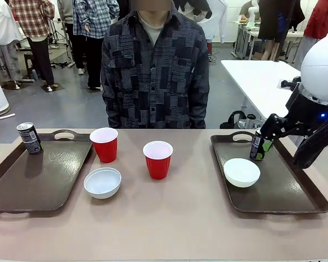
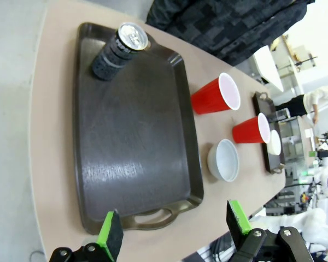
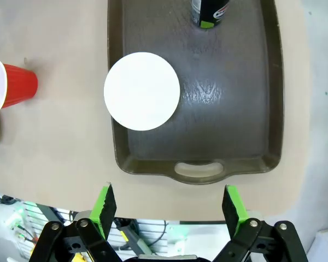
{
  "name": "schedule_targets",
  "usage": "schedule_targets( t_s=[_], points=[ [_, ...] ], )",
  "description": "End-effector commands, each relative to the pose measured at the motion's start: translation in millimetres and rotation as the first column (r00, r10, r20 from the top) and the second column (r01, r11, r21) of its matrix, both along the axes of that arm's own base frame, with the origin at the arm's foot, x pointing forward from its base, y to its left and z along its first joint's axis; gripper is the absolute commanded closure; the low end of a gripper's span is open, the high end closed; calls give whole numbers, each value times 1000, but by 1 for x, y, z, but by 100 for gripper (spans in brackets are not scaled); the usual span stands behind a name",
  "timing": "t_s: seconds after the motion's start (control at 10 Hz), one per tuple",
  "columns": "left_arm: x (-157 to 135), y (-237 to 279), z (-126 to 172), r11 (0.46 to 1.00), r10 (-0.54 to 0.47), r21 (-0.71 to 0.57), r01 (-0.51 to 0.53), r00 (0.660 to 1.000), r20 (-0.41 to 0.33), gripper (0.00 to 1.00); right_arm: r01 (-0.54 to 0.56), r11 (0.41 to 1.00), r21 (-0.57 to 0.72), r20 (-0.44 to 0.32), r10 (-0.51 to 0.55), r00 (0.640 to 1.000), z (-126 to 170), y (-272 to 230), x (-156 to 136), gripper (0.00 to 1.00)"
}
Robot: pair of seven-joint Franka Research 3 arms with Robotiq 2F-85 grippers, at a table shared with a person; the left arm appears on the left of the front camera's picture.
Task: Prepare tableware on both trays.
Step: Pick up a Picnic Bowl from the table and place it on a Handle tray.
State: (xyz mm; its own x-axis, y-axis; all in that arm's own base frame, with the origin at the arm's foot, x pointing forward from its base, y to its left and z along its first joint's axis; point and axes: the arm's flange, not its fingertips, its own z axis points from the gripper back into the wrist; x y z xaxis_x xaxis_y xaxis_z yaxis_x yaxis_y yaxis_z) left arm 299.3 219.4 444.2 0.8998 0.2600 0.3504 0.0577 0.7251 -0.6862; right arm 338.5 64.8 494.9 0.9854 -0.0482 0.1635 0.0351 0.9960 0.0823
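My left gripper [image 2: 173, 215] is spread wide above the near edge of the left tray [image 2: 131, 136], my right gripper [image 3: 168, 191] the same above the right tray [image 3: 235, 109]. Two dark cans [image 1: 29, 137] [image 1: 255, 146], one at each tray's far edge. Two white bowls [image 1: 241, 171] [image 1: 102, 182]: one in the right tray, one on the desk [image 1: 169, 218] beside two red cups [image 1: 105, 144] [image 1: 157, 159].

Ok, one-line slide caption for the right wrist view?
Open right gripper above brown tray holding white bowl and dark can; red cup on table beside it.
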Motion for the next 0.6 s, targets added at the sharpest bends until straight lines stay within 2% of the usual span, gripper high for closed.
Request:
schedule_targets(
  t_s=[0.0,0.5],
  points=[
    [0,1,0,1000,-1,-14,1,1000,13,0,9,1000,-9,13,-9,1000,-4,1,4,0],
    [0,1,0,1000,-1,-14,1,1000,13,0,9,1000,-9,13,-9,1000,-4,1,4,0]
  ],
)
